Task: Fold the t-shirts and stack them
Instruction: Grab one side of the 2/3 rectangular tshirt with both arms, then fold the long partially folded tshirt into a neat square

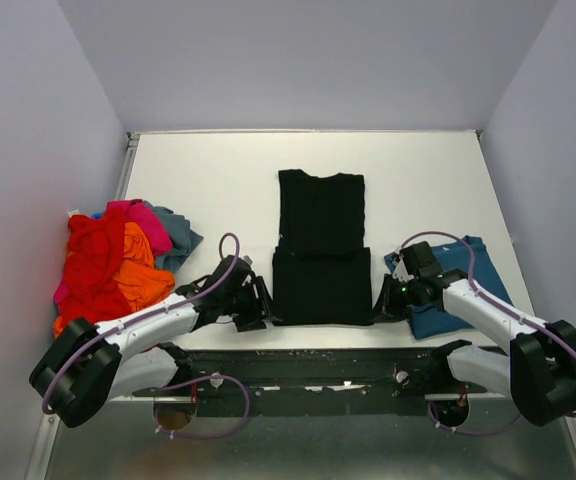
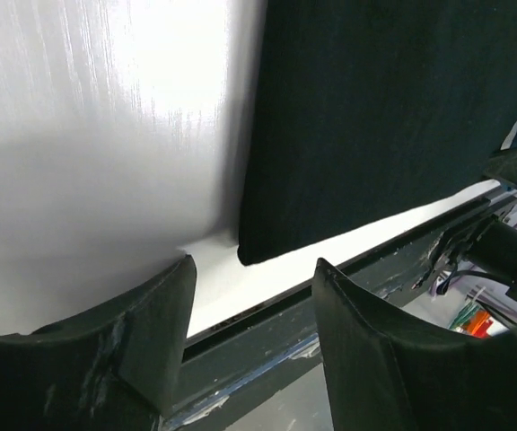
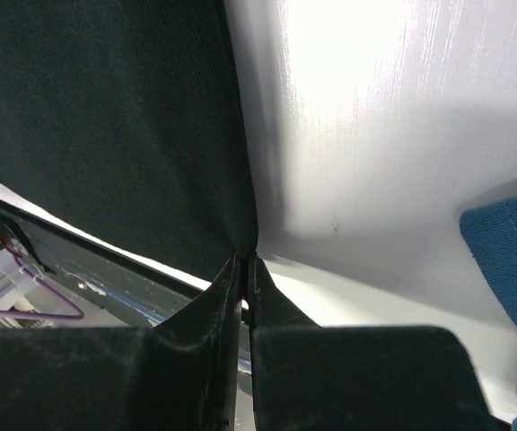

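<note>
Evidently the fold in the black shirt [image 1: 320, 250] is being squared: one corner is pinched by the right end effector [image 3: 246, 262], while the left end effector [image 2: 254, 269] is released.

The middle shirt [image 1: 320, 250] lies at the centre of the worktop [image 1: 218, 170], its near part doubled over. A pile of shirts [image 1: 118, 262] sits at the left edge and a single shirt [image 1: 458, 285] lies to the right. The left hand [image 1: 258, 303] is just left of the middle shirt's near corner, and the right hand [image 1: 383, 300] is between the middle shirt and the single shirt.
</note>
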